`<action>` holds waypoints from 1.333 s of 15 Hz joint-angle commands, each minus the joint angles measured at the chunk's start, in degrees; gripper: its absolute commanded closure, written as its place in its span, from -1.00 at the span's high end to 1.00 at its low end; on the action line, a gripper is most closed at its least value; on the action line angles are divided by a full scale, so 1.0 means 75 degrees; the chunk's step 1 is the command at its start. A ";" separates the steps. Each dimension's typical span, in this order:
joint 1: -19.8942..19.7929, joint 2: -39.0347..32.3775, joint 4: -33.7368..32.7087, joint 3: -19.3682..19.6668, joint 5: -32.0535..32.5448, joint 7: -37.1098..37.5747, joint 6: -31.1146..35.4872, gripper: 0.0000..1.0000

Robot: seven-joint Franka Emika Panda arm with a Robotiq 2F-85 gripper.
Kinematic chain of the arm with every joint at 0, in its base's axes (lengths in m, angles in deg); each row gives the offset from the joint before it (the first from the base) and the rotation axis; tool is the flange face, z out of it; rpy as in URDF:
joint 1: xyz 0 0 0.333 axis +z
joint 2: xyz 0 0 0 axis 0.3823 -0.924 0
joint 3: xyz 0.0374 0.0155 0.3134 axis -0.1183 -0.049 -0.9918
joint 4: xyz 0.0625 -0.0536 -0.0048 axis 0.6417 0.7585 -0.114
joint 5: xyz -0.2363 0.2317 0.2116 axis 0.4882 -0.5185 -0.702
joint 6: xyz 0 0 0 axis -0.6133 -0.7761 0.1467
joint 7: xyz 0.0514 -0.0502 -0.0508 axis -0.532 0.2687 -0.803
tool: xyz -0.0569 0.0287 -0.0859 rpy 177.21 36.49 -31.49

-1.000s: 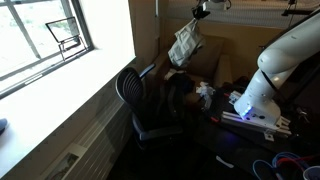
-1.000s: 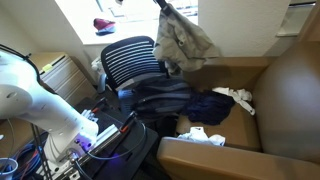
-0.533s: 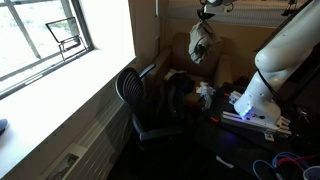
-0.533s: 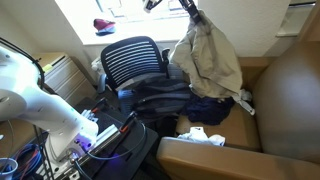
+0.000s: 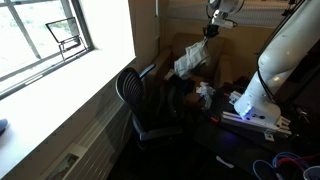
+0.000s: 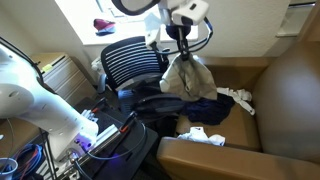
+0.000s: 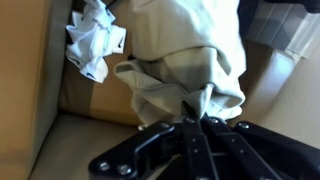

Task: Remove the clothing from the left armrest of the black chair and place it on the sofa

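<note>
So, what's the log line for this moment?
hand: shut on beige garment | garment: hanging over sofa | released: no

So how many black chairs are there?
1. The black chair stands by the window, beside the brown sofa. Another could be hidden outside the views.

In the wrist view, the gripper buries its fingertips in the beige cloth, which the top edge crops.
</note>
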 commanded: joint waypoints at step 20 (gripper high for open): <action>-0.1775 -0.6236 -0.6696 0.0297 0.2873 0.1793 -0.0694 -0.98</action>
